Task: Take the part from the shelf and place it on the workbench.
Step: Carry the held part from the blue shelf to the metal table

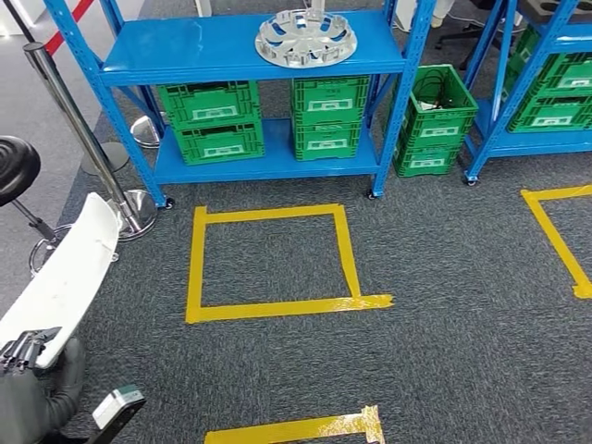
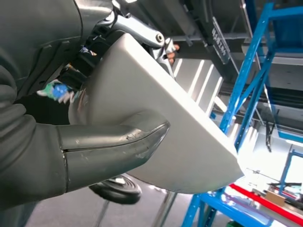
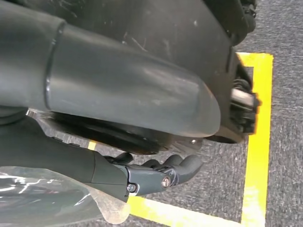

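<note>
White part (image 1: 67,277) is held at near left by the left hand (image 1: 24,350), thumb (image 2: 118,142) pressed across it, so pickup is judged done. Right hand (image 3: 157,172) fingers curled, holding nothing. Placement on the workbench remains.

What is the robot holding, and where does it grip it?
The left hand holds a white panel by its lower end, thumb across one face. The right hand has its fingers curled in, with nothing in them.

white part (image 1: 67,277) lower end hidden behind left hand (image 1: 28,350), second shelf (image 1: 551,83) cropped
</note>
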`<state>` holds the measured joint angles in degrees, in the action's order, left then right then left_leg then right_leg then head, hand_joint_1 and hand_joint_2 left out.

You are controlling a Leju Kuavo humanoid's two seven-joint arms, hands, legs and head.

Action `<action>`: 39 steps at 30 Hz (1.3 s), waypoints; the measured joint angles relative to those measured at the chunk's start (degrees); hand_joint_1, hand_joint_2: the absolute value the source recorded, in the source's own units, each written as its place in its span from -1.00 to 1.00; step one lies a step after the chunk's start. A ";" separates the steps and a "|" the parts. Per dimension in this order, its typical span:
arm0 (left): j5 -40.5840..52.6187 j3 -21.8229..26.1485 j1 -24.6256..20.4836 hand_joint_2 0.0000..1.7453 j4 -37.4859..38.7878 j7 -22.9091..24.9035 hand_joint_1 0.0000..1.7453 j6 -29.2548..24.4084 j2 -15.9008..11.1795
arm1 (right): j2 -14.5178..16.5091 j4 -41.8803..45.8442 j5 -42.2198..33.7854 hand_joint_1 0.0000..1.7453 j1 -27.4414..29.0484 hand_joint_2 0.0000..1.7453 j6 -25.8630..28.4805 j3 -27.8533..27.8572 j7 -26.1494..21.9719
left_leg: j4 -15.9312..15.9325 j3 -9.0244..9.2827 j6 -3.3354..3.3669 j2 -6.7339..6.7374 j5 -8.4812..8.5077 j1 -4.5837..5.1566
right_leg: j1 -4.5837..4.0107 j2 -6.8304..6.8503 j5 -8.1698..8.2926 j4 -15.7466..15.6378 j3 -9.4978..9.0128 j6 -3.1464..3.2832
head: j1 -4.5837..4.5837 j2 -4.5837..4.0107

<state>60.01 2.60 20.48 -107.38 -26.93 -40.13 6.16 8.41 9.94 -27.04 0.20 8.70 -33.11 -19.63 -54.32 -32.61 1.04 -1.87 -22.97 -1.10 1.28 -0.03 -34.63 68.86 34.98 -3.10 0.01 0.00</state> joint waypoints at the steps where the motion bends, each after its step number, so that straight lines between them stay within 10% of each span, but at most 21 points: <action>1: 0.00 -0.01 -0.03 1.00 0.00 0.06 1.00 0.00 0.00 | -0.02 -0.01 0.00 -1.00 0.00 -1.00 0.01 0.00 0.00 | -0.58 -0.39 -0.49 -0.58 -0.08 -0.33 | 0.39 -0.54 1.87 -3.92 -2.11 -0.44 | 0.01 0.00; 4: 0.01 -0.10 -0.19 1.00 0.00 0.46 1.00 -0.01 -0.03 | -0.06 -0.03 0.07 -1.00 -0.10 -1.00 0.00 0.01 -0.05 | -2.74 -1.93 -2.06 -2.22 -0.47 -0.67 | 0.70 -2.70 3.74 -11.19 -5.74 -0.26 | 0.31 0.00; 8: 0.08 -0.33 -0.11 1.00 0.00 1.25 1.00 -0.02 -0.14 | -0.08 -0.04 0.15 -1.00 -0.12 -1.00 -0.14 0.02 -0.09 | -3.91 -2.84 -2.95 -2.80 -0.77 -0.79 | 0.50 -0.90 3.80 -10.45 -5.30 2.03 | 0.05 0.00; 12: 0.15 -0.54 -0.20 1.00 0.00 1.57 1.00 -0.02 -0.48 | -0.09 -0.04 0.17 -1.00 0.05 -1.00 -0.22 0.02 -0.10 | -16.77 -7.78 -2.91 0.93 -8.78 -0.54 | -0.08 1.74 4.33 -10.38 -4.93 3.14 | -0.73 -0.01; 14: 0.11 -0.56 -0.10 1.00 0.00 1.48 1.00 -0.02 -0.50 | -0.10 -0.04 0.17 -1.00 0.18 -1.00 -0.22 0.02 -0.09 | -20.32 -8.33 -2.46 1.37 -10.03 -0.37 | -0.52 3.24 4.44 -10.33 -4.77 3.26 | -0.78 0.00; 18: 0.04 -0.60 -0.14 1.00 -0.02 1.36 1.00 -0.02 -0.51 | -0.09 -0.04 0.20 -1.00 0.03 -1.00 -0.25 0.02 -0.09 | -7.91 -0.72 0.04 4.83 -5.07 1.16 | -1.27 5.91 4.31 -10.35 -4.98 3.19 | -0.79 -0.01; 20: 0.05 -0.66 -0.23 1.00 -0.02 1.32 1.00 -0.02 -0.51 | -0.08 -0.04 0.26 -1.00 0.01 -1.00 -0.26 0.02 -0.09 | -4.81 0.57 0.66 6.50 -4.80 1.93 | -1.46 7.19 4.27 -10.36 -4.95 2.85 | -0.77 -0.01; 22: 0.02 -0.67 -0.07 1.00 -0.03 1.25 1.00 -0.03 -0.51 | -0.09 -0.04 0.33 -1.00 -0.03 -1.00 -0.26 0.02 -0.09 | -4.27 0.35 0.69 5.30 -4.44 1.92 | -1.46 8.27 4.16 -10.46 -4.95 2.30 | -0.76 0.00; 26: 0.02 -0.78 -0.02 1.00 -0.07 1.57 1.00 -0.05 -0.61 | -0.15 -0.04 0.42 -1.00 -0.10 -1.00 -0.28 0.02 -0.18 | -3.15 0.28 1.25 2.60 -3.36 1.38 | -1.07 1.94 -0.21 -3.53 -1.73 1.28 | -0.22 -0.01; 29: -0.07 -0.93 0.05 1.00 -0.05 1.55 1.00 -0.04 -0.72 | -0.16 -0.04 0.42 -1.00 0.08 -1.00 -0.29 0.02 -0.13 | -3.22 -0.16 1.49 0.17 -3.03 1.53 | -1.06 0.18 -2.83 4.97 2.55 1.09 | -0.01 -0.01; 33: -0.39 -0.95 0.10 1.00 -0.04 1.27 1.00 -0.03 -0.79 | -0.20 -0.05 0.48 -1.00 0.15 -1.00 -0.30 0.02 -0.05 | -3.74 -0.40 1.10 -3.20 -2.83 1.60 | -0.86 -3.12 3.91 -6.86 -2.85 1.60 | 0.01 -0.01; 35: -0.29 -0.97 0.06 1.00 -0.04 1.33 1.00 -0.04 -0.85 | -0.21 -0.06 0.51 -1.00 0.10 -1.00 -0.28 0.02 0.00 | -4.05 -0.91 0.57 -4.49 -2.71 1.57 | -0.70 -5.03 4.55 -10.66 -4.66 1.92 | -0.05 -0.01; 39: -0.18 -0.97 0.31 1.00 -0.06 1.05 1.00 -0.04 -0.96 | -0.23 -0.05 0.68 -1.00 0.10 -1.00 -0.28 0.02 0.00 | -5.35 -2.20 -0.87 -4.63 -3.14 1.51 | -0.42 -2.38 5.04 -11.51 -5.47 2.90 | -0.28 0.00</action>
<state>59.83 1.63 20.79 -107.44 -25.88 -40.17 5.20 8.18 9.90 -26.35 0.30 8.43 -33.09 -19.63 -59.67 -34.82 0.17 -6.50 -26.11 0.40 0.86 -2.40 -29.59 57.35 29.50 -0.19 -0.27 0.00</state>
